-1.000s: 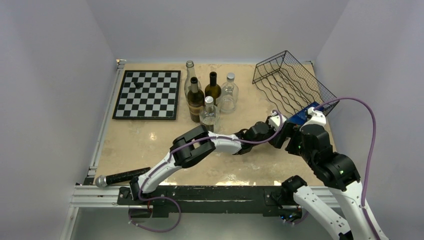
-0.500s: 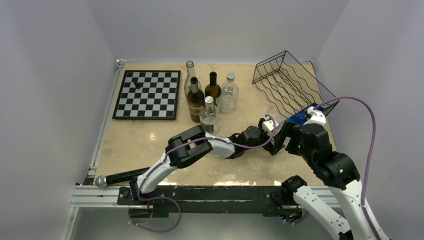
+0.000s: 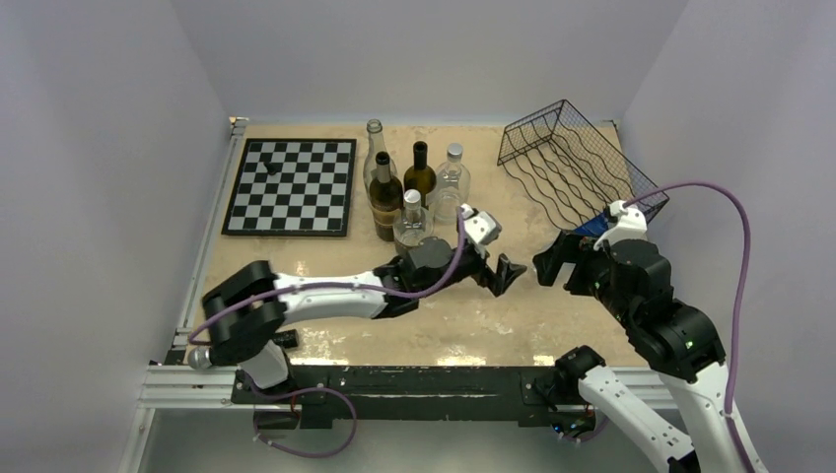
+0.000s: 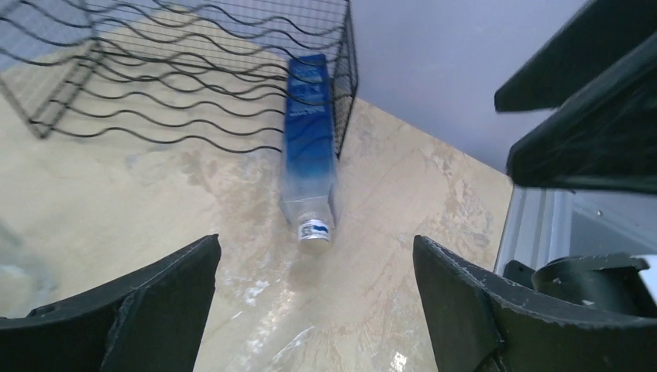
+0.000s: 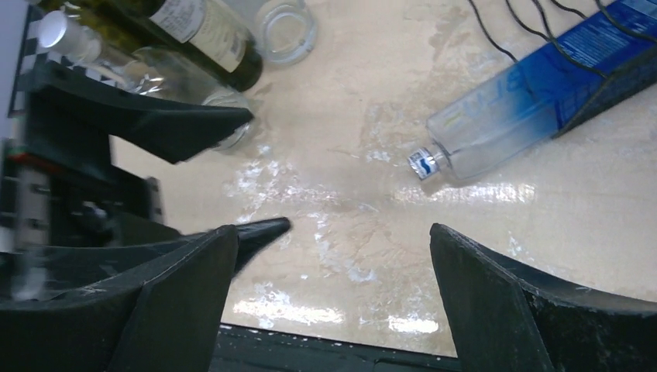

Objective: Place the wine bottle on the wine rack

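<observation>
Both grippers are spread wide and empty. The left gripper (image 3: 507, 276) and right gripper (image 3: 552, 266) hover just beside each other over the table, in front of the wine rack (image 3: 567, 163). A blue bottle (image 4: 310, 155) lies on its side with its body under the rack's wavy wires, against the mesh side. Its cap end sticks out toward the arms. The long axis points roughly at the left wrist camera, centered between its jaws. The right gripper looks nearer. Other bottles (image 3: 414, 192) stand well apart to the left.
</observation>
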### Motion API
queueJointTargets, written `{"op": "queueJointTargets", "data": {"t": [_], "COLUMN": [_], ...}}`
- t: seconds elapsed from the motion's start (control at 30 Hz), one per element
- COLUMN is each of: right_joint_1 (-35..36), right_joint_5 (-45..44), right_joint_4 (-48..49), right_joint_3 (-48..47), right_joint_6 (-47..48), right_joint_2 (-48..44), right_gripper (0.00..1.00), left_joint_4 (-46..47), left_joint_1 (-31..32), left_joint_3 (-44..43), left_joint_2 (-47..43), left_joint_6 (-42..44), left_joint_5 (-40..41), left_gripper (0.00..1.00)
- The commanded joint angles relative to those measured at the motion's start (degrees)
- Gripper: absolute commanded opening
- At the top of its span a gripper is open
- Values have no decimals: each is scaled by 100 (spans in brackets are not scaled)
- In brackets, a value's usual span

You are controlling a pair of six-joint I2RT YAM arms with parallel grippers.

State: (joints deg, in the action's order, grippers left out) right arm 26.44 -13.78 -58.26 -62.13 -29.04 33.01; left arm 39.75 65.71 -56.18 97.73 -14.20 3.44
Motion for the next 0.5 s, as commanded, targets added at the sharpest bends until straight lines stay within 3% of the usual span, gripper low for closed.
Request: {"op": "queueJointTargets", "data": {"t": [0.0, 0.23, 0.37, 0.47], "right_joint_1": [-21, -16, -16, -9], "right_joint_5": [629, 1349, 1815, 2055], "right_joint_4": [603, 1084, 1561, 1830], "right_joint_3": [-293, -266, -120, -76], "right_joint_6": [377, 454, 505, 484], "right_joint_2": [170, 533, 766, 997], "right_gripper": [99, 98, 98, 98], "left_joint_4": [-2048, -5226, -5945, -5940], "left_joint_1": [21, -179, -839, -1550], "left_joint_3": [-19, -402, -289, -221], "left_joint_2": [-1378, -2802, -3666, -4017], "left_joint_6": [11, -227, -517, -498], "left_joint_5": [1163, 2684, 2634, 2389], "left_gripper": [97, 99, 99, 98]}}
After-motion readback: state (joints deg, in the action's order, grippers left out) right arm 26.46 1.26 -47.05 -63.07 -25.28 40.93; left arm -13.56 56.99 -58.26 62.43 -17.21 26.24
